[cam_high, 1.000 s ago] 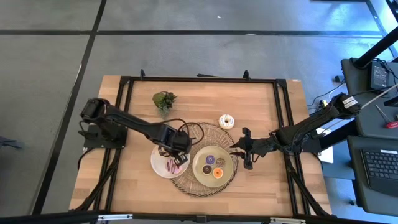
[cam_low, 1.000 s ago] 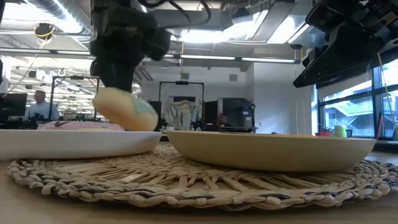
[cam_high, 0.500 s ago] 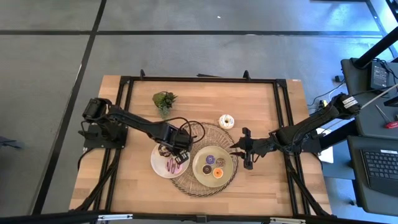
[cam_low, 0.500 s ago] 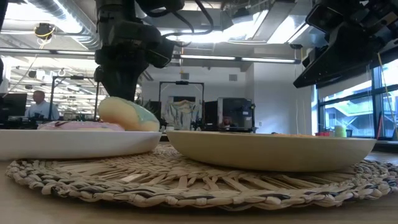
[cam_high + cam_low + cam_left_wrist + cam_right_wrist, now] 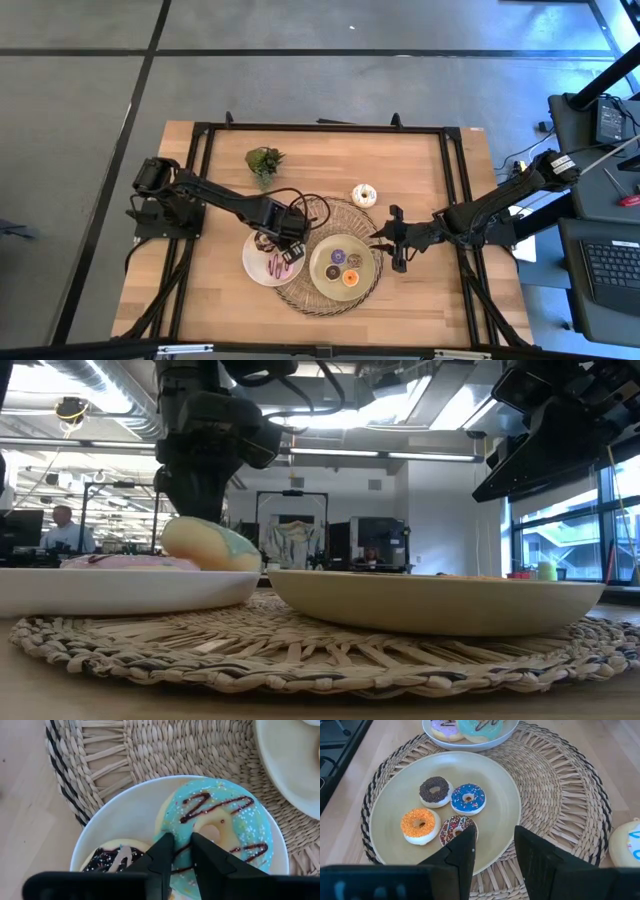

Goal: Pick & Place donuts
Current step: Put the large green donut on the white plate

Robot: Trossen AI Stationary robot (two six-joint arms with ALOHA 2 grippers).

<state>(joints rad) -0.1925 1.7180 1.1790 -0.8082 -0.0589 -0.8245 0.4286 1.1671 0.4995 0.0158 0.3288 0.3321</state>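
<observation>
On the small white plate point(image 5: 115, 820) under your left gripper point(image 5: 181, 851), three donuts: its fingers clamp the mint-iced donut point(image 5: 220, 827), beside a dark-iced one point(image 5: 107, 860) and a pink-purple one. Four sit on the pale-green plate point(image 5: 390, 802); your right gripper point(image 5: 492, 852) hovers, fingers apart.

Dark jointed arms, black cables

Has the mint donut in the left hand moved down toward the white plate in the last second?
Yes. In the low view the mint donut sits lower than a second ago, near the white plate rim, the left hand gripping it.
</observation>
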